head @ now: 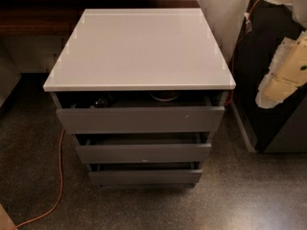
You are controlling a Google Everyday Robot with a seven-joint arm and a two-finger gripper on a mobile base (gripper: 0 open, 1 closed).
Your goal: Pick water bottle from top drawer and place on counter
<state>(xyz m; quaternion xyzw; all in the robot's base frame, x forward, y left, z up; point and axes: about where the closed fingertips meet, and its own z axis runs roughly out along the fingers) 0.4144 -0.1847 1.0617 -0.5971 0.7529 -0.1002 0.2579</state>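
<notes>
The top drawer (140, 119) of the grey cabinet is pulled out a little, leaving a narrow dark gap under the white counter (139, 49). In the left of that gap a small part of the water bottle (101, 101) shows, with its dark band. The rest is hidden under the counter's edge. A round beige bowl (165, 96) shows in the gap further right. My gripper (288, 30) is at the far right, off to the side of the cabinet and above drawer height. Its cream fingers (284, 73) are spread apart, and it is open and empty.
Two lower grey drawers (143, 152) are also slightly out. A dark cabinet (268, 109) stands close on the right. An orange cable (58, 176) runs over the speckled floor at the left. A dark brown wooden ledge (33, 16) runs behind on the left.
</notes>
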